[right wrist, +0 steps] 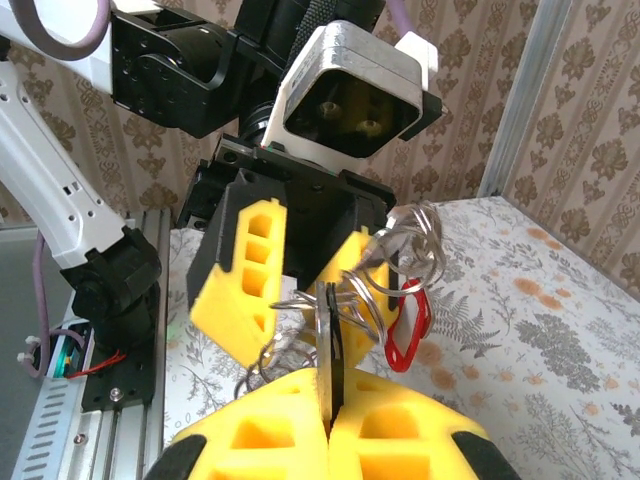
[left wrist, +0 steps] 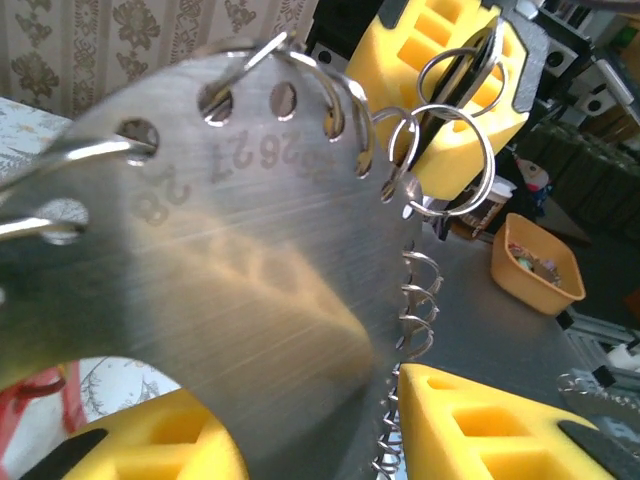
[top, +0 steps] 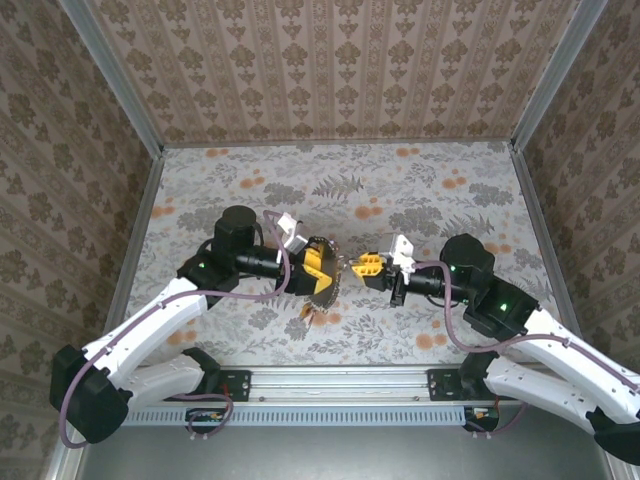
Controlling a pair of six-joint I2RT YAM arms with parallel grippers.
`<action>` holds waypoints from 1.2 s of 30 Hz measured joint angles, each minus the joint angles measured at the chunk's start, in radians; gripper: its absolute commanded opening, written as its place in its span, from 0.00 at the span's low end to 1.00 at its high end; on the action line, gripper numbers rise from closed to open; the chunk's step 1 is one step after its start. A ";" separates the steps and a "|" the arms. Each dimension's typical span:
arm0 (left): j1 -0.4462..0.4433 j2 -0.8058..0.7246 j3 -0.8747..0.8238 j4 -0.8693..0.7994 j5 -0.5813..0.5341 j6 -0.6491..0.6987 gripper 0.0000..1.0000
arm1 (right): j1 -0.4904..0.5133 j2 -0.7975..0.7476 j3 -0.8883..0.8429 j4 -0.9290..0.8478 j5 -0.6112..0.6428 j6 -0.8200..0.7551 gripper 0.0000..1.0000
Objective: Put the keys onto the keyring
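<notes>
The keyring [left wrist: 230, 230] is a round metal plate with holes round its rim and wire rings through them; in the top view the keyring [top: 322, 285] hangs at mid-table with small red tags [top: 315, 312]. My left gripper [left wrist: 320, 425] is open: the plate lies between its yellow fingers, with a gap to the right finger [left wrist: 480, 420]. My right gripper [right wrist: 330, 410] is shut on a thin flat key [right wrist: 330, 335], seen edge-on, silver and black, with wire rings [right wrist: 400, 245] around it. The two grippers face each other tip to tip, left gripper [top: 318, 268] and right gripper [top: 362, 266]. A red tag [right wrist: 405, 325] dangles beside the key.
Patterned walls close in the floral table [top: 400, 190] on three sides. A metal rail [top: 340, 385] carrying both arm bases runs along the near edge. An orange bin [left wrist: 535, 265] stands beyond the table. The left arm's camera housing [right wrist: 350, 90] sits close above the key.
</notes>
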 measured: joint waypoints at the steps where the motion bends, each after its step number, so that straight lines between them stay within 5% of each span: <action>1: 0.000 0.000 -0.001 -0.001 -0.007 0.003 0.47 | 0.002 0.005 0.005 -0.005 0.004 0.000 0.00; 3: 0.000 0.000 -0.001 -0.009 -0.027 0.006 0.51 | 0.003 0.020 0.023 -0.018 0.018 0.001 0.00; 6: 0.000 0.000 -0.002 -0.020 -0.064 0.017 0.83 | 0.003 0.037 0.038 -0.020 0.028 0.001 0.00; 12: -0.014 -0.005 -0.002 -0.084 -0.138 0.041 0.88 | 0.005 0.062 0.049 -0.038 0.046 0.001 0.00; 25: -0.224 -0.265 -0.049 -0.051 -0.515 0.211 0.66 | 0.012 0.091 0.091 -0.043 0.071 0.002 0.00; 36: -0.336 -0.191 -0.052 0.065 -0.791 0.380 0.35 | 0.043 0.131 0.105 -0.043 0.095 0.005 0.00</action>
